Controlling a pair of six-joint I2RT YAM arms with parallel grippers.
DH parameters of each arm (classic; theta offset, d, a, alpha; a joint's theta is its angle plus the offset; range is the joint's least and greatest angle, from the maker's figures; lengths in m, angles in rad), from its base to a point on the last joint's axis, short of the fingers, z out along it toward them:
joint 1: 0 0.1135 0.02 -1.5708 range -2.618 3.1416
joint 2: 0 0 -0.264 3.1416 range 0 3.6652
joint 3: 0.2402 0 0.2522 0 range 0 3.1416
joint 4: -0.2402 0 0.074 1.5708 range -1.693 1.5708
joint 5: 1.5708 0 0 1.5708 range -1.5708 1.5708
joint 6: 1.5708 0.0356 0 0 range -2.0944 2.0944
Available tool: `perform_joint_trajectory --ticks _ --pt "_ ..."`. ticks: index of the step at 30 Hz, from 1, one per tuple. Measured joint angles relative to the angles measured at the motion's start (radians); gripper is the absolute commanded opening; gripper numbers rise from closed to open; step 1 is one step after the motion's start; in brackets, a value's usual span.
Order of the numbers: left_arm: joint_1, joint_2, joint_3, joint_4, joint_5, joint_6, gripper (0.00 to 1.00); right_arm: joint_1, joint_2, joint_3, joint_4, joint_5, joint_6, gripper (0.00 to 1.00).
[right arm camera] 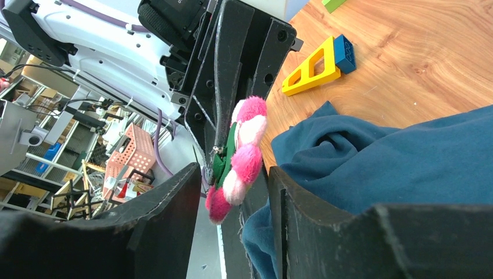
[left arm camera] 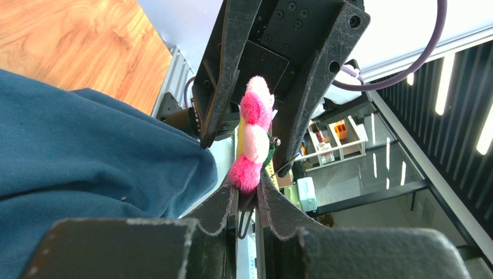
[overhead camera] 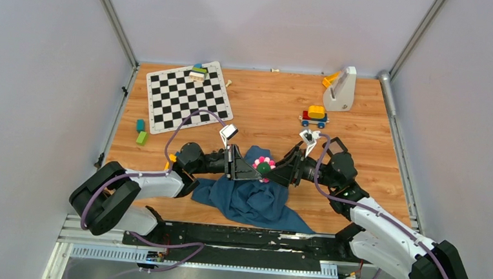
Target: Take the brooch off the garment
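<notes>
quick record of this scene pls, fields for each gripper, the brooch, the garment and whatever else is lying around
left gripper: shut on the brooch's edge
right gripper: open, one finger either side of the brooch
brooch: pink and white, edge-on between the two grippers, at the garment's far edge
garment: teal, crumpled in folds
pinned to garment: cannot tell
other items: chessboard and toy car, beyond the garment

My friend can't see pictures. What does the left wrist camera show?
A fluffy pink-and-white brooch, seen edge-on, is pinched at its base by the left gripper, between the open fingers of the right gripper. The blue garment fills the left.
</notes>
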Motion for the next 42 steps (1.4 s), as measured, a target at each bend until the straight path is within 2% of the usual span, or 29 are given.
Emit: perform_joint_trajectory --ticks 4,9,12,20,42 --pt "0.000 0.000 0.000 0.000 0.000 0.000 0.00 0.000 0.004 0.001 0.000 -0.005 0.005 0.45" --pt "0.000 0.000 0.000 0.000 0.000 0.000 0.00 0.000 0.004 0.004 -0.001 -0.008 0.009 0.57" --pt "0.000 0.000 0.000 0.000 0.000 0.000 0.00 0.000 0.003 0.004 -0.001 -0.014 0.009 0.57" --pt "0.000 0.000 0.000 0.000 -0.001 -0.001 0.00 0.000 -0.003 0.005 -0.002 -0.015 0.008 0.49" --pt "-0.011 0.000 0.000 -0.010 0.003 0.001 0.00 0.000 0.020 0.024 -0.013 -0.015 0.008 0.43"
